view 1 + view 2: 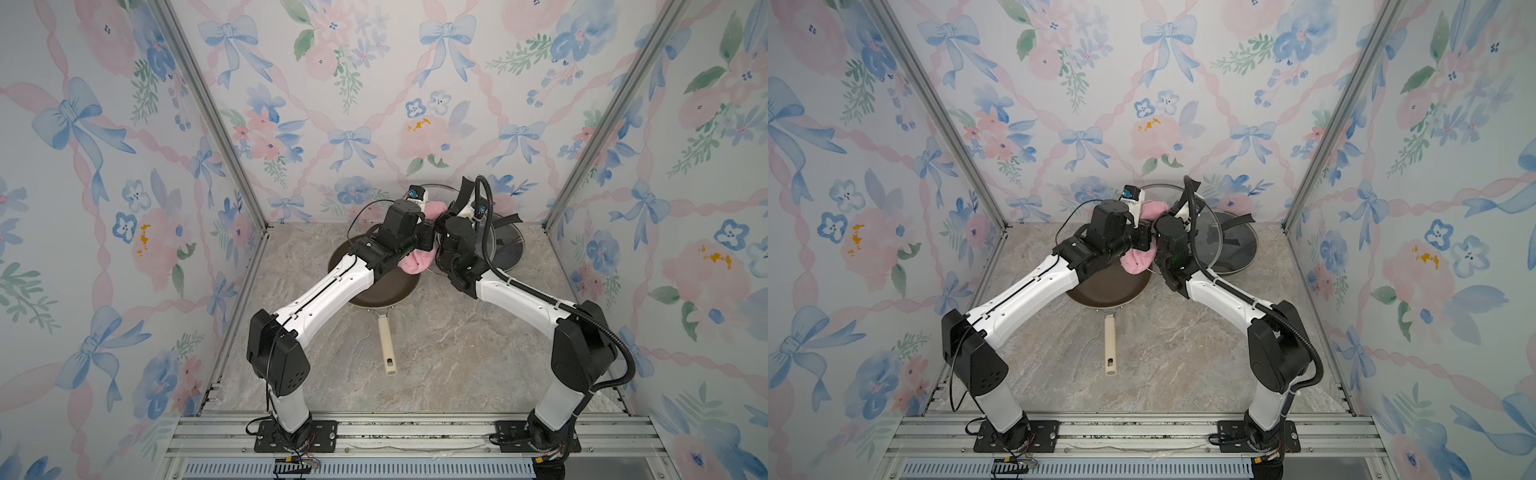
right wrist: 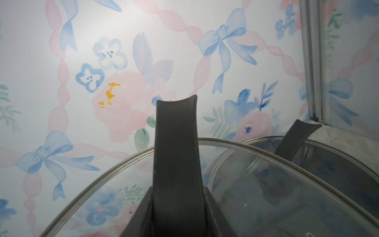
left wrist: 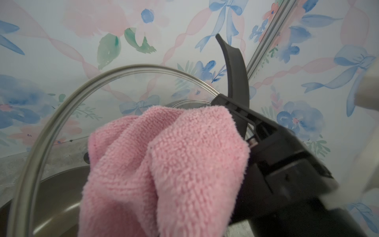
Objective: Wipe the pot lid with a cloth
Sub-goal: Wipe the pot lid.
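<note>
Though half-hidden overhead, cloth (image 3: 164, 164) overlaps lid (image 3: 102, 98) close-up.

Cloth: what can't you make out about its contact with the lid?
- Left fingers: buried in the cloth, left wrist view; under the arm in both top views.
- Where cloth meets lid: hidden behind the cloth's own folds, left wrist view.

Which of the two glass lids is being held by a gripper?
The tilted lid, raised by its black handle in the right gripper. The other lid lies flat on the table, with nothing gripping it.
</note>
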{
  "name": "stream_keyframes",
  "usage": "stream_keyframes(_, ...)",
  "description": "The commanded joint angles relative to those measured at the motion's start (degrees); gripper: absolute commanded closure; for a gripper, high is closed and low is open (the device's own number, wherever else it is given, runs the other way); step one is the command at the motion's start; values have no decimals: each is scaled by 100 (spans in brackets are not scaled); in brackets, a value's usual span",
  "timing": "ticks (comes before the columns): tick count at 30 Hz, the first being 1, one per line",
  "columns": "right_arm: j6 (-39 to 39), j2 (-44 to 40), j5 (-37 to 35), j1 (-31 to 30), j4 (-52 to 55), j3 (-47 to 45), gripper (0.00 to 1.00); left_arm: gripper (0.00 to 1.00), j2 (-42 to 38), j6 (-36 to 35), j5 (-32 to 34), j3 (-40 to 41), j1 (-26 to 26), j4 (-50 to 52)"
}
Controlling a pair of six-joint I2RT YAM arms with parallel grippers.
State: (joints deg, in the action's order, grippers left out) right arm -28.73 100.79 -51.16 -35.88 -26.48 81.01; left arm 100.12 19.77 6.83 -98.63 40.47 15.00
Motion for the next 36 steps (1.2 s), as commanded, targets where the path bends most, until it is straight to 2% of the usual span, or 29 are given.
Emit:
stream_keyframes(1,-1740,-455,-643,180,-503,697,100,100,-154,332,38,630,108,539)
stream_keyframes(4,-1921,-508,-641,364,-373,697,100,100,-406,293,-138,1132,124,547)
stream_keyframes(8,-1949,-553,-613,652,-385,573,100,100,-793,-198,-937,1629,236,587)
stream_keyframes(11,-1422,-513,-438,815,-800,414,100,100,-944,-553,-1441,1541,339,860)
stream_keyframes(14,-864,-465,249,919,-1679,90,100,100,-1004,-800,-1756,1146,339,995)
stream_keyframes(18,226,-481,1678,875,-2673,-323,100,100,-758,-1202,-1337,312,201,974)
stream_keyframes(21,1144,-567,2378,696,-3293,-600,100,100,-349,-1247,-1146,-505,-30,987)
stream_keyframes(24,2115,-813,3374,559,-3728,-909,100,100,-65,-1243,-800,-1120,-189,984)
stream_keyframes(27,2405,-1089,4234,490,-3705,-1143,100,100,132,-1297,-324,-1325,-403,995)
stream_keyframes(31,2583,-1493,4874,479,-3390,-1400,100,100,201,-1054,-66,-1171,-719,981)
stream_keyframes(34,2745,-1693,5086,481,-3033,-1433,100,100,178,-1193,-460,-1048,-609,986)
stream_keyframes(36,2702,-1592,5100,486,-3065,-1328,100,100,227,-1300,-567,-949,-294,991)
